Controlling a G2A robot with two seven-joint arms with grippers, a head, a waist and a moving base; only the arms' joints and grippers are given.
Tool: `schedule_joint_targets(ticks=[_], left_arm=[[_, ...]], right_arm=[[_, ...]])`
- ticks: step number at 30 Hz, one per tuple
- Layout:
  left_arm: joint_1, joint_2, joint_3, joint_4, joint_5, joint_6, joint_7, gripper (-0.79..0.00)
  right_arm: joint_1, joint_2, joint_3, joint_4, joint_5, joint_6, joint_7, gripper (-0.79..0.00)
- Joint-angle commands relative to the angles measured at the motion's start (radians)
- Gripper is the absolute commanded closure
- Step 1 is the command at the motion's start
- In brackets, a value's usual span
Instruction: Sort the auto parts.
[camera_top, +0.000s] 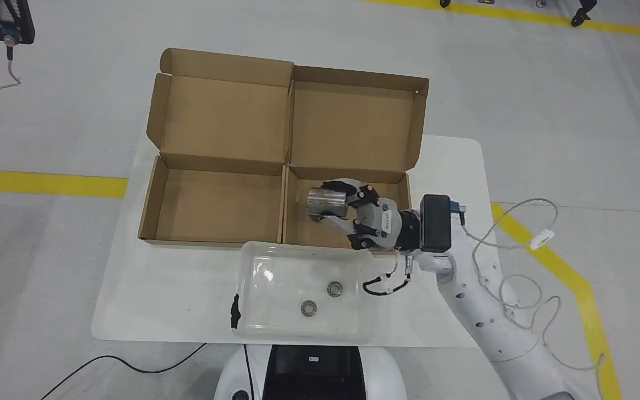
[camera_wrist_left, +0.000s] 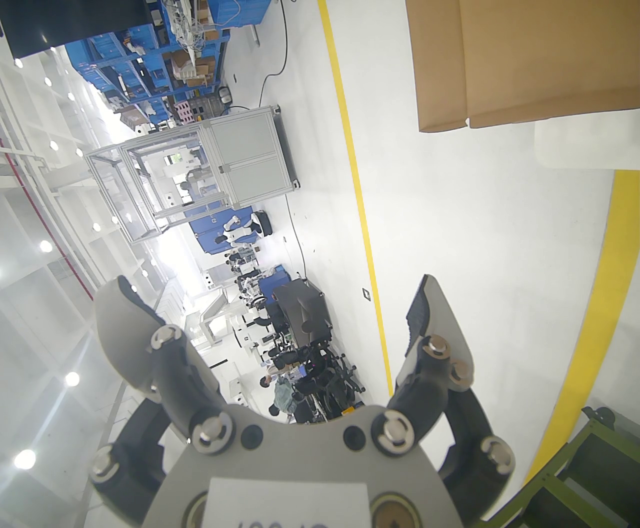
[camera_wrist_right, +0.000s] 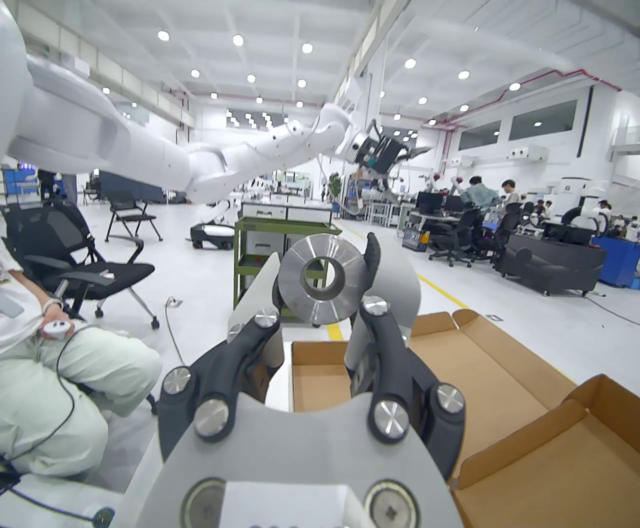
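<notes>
My right gripper (camera_top: 345, 208) is clamped on a metal sleeve (camera_top: 325, 202), one finger on each side of its round wall. In the top view the part sits just below the frame's centre, over the right cardboard box (camera_top: 355, 125). The sleeve lies on its side, with its long axis running left-right across that frame and in line with the gripper. Its free end points to frame left. In the right wrist view the flat ring face and open bore of the sleeve (camera_wrist_right: 300, 292) look straight back at the camera.

My left gripper (camera_wrist_left: 275, 305) has its fingers spread wide apart with nothing between them.

The left cardboard box (camera_top: 215, 205) stands touching the right one. Below both, at the lower edge of the white table (camera_top: 450, 170), a clear plastic bin (camera_top: 275, 285) holds two small metal rings (camera_top: 335, 289), which lie flat and slightly apart.
</notes>
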Motion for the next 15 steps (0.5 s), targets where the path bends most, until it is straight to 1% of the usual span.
schedule_joint_targets(ticks=[1, 9, 15], left_arm=[[0.0, 0.0, 0.0, 0.0, 0.0, 0.0, 0.0, -0.785], [0.0, 0.0, 0.0, 0.0, 0.0, 0.0, 0.0, -0.785], [0.0, 0.0, 0.0, 0.0, 0.0, 0.0, 0.0, -0.785]], right_arm=[[-0.023, 0.003, 0.021, -0.01, -0.014, 0.025, -0.027, 0.0], [-0.123, 0.024, 0.104, -0.078, -0.077, 0.046, -0.099, 0.0], [-0.139, 0.029, 0.116, -0.092, -0.099, 0.023, -0.159, 0.0]])
